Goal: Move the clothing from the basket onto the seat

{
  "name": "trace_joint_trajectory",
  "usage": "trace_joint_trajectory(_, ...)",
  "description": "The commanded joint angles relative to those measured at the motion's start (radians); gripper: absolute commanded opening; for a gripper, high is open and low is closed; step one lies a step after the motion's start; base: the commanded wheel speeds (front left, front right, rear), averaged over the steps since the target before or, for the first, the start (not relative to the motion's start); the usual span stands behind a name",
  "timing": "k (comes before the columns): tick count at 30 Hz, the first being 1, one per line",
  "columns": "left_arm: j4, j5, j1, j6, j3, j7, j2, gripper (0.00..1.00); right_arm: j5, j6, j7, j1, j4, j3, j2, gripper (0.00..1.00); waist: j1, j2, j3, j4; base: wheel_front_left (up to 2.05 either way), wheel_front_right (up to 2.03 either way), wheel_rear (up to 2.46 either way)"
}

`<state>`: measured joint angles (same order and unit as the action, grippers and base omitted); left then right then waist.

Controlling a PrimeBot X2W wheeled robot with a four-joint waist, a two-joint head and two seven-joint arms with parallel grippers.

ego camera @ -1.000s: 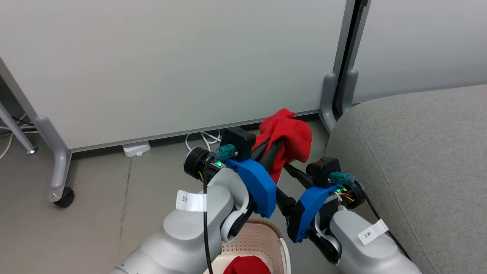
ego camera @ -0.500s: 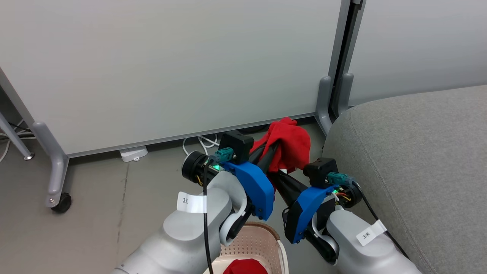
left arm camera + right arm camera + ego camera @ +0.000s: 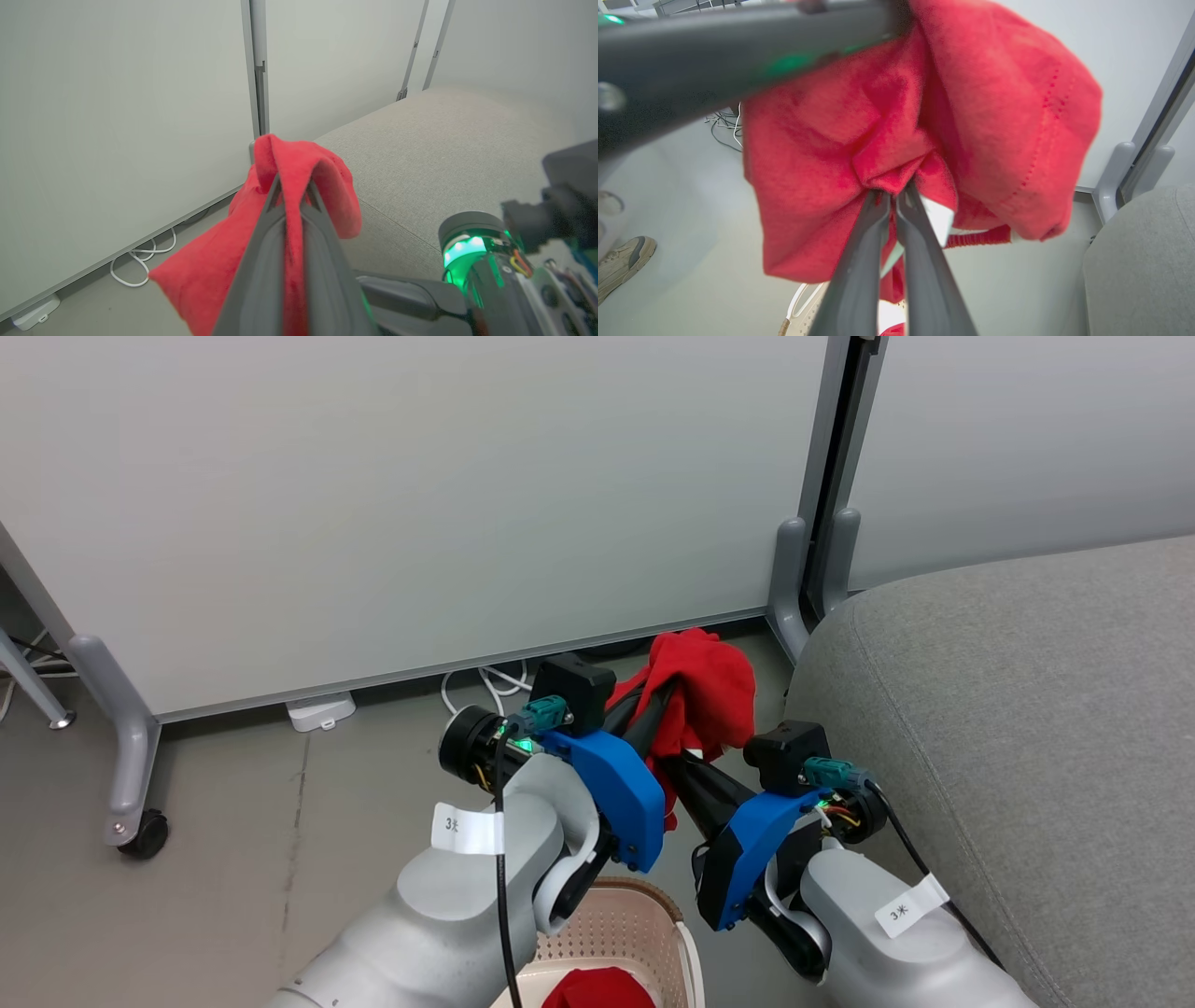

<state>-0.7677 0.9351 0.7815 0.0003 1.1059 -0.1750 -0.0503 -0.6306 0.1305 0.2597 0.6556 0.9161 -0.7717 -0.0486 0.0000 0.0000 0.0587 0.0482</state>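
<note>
Our left end effector (image 3: 289, 189) has its two long dark fingers pressed together on a fold of the bright red soft fabric garment (image 3: 205, 270), which drapes over the tips on both sides. Our right end effector (image 3: 891, 195) pinches a bunched knot of the same garment lower down, with white trim just beside its tips. In the head view our arms meet at the cloth, and the garment hangs in the air above the floor, touching nothing else. The large light grey upholstered sofa (image 3: 1008, 728) lies just beside it at 3 o'clock. The cream-white perforated plastic basket (image 3: 625, 933) with its brown rim sits at 6 o'clock, low under our forearms, with a second red garment (image 3: 597, 989) inside.

We judge the step in hand to be the handover from left to right. To do it well, we keep both end effectors close together, so the cloth is not stretched between them. On the later carry to the seat, we lift enough for the hanging hem to pass over the sofa's rounded edge. We let go well onto the cushion, since soft fabric left at the edge may slide off.
</note>
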Motion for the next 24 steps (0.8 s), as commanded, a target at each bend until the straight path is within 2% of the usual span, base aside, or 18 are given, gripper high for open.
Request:
trace_joint_trajectory(1,-0.005,0.006,0.016,0.003,0.001,-0.006,0.000,0.00,-0.003,0.000,0.007,0.022,0.001,-0.001,-0.003,0.00,0.0000,0.0000,-0.001,0.001,0.00,0.00,0.00)
trace_joint_trajectory(7,-0.021,0.003,0.024,0.007,0.005,-0.018,0.000,0.00,0.007,0.000,0.007,0.015,-0.003,0.004,-0.003,0.00,0.0000,0.0000,-0.003,0.002,0.00,0.00,0.00)
trace_joint_trajectory(8,-0.023,-0.003,0.027,0.009,0.006,-0.025,0.000,0.27,0.008,0.000,0.007,0.014,-0.003,0.005,-0.003,0.00,0.0000,0.0000,-0.003,0.002,0.00,0.00,0.00)
trace_joint_trajectory(9,-0.026,-0.008,0.029,0.010,0.008,-0.032,0.000,0.90,0.010,0.000,0.007,0.013,-0.004,0.006,-0.003,0.00,0.0000,0.0000,-0.003,0.002,0.00,0.00,0.00)
trace_joint_trajectory(10,-0.028,-0.012,0.030,0.009,0.009,-0.038,0.000,1.00,0.011,0.000,0.007,0.011,-0.005,0.008,-0.003,0.00,0.0000,0.0000,-0.003,0.003,0.00,0.00,0.00)
trace_joint_trajectory(15,-0.027,-0.029,0.009,-0.003,-0.004,-0.072,-0.025,1.00,0.030,0.000,0.007,0.008,-0.017,0.036,-0.003,0.00,0.0000,0.0000,-0.004,0.005,0.00,0.00,0.00)
trace_joint_trajectory(18,-0.008,-0.042,-0.020,0.006,-0.031,-0.086,-0.047,1.00,0.057,0.000,0.007,0.003,-0.027,0.064,-0.003,0.00,0.0000,0.0000,-0.005,0.008,0.00,0.00,0.00)
trace_joint_trajectory(24,0.148,-0.133,-0.160,0.033,-0.179,-0.091,-0.135,1.00,0.119,0.000,0.007,-0.018,-0.064,0.128,-0.003,0.00,0.0000,0.0000,-0.010,0.011,0.00,0.00,0.00)
